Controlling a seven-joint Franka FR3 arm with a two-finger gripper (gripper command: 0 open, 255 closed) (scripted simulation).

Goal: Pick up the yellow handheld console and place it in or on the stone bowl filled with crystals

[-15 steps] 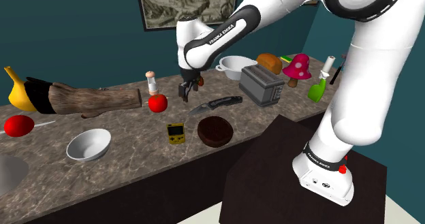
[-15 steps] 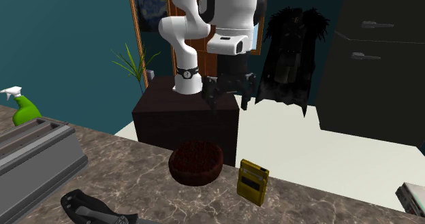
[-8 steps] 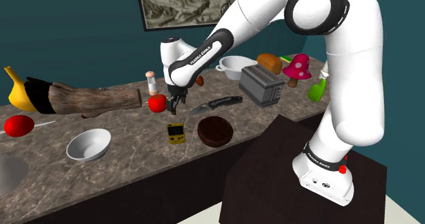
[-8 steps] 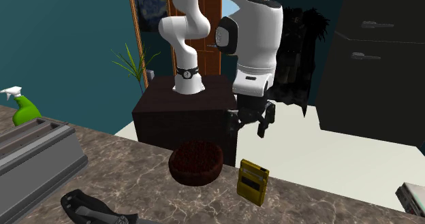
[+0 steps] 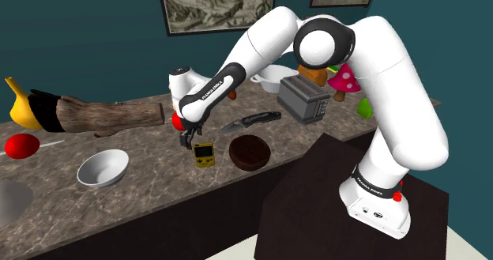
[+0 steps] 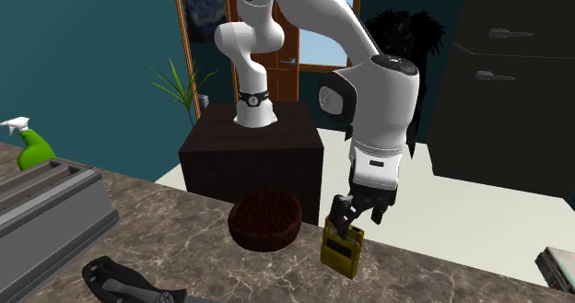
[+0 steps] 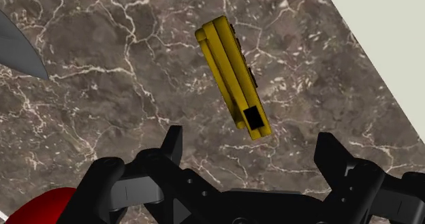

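The yellow handheld console [image 5: 205,154] lies on the marble counter, just to the shoulder view's left of a dark brown round bowl [image 5: 250,152] with a rough dark filling. My black gripper [image 5: 188,137] hangs open low over the counter, close beside the console on its far-left side. In the second exterior view the gripper [image 6: 357,218] hovers right above the console [image 6: 341,250], and the bowl [image 6: 265,220] sits to the left. The wrist view has the console [image 7: 231,76] lying ahead of the open gripper [image 7: 252,148], not between the fingers [image 7: 173,145].
A red apple [image 5: 174,121] sits right behind the gripper. A folding knife [image 5: 251,120] and a toaster [image 5: 304,99] lie behind the brown bowl. A white bowl [image 5: 103,167] stands at the front left, a log [image 5: 103,116] at the back. The counter's front edge [image 7: 371,73] is near the console.
The arm has swung down and toward the counter's front, carrying the gripper from high over the counter, to the shoulder view's right of the apple, to just over the console. The fingers stay open. The console and bowl have not moved.
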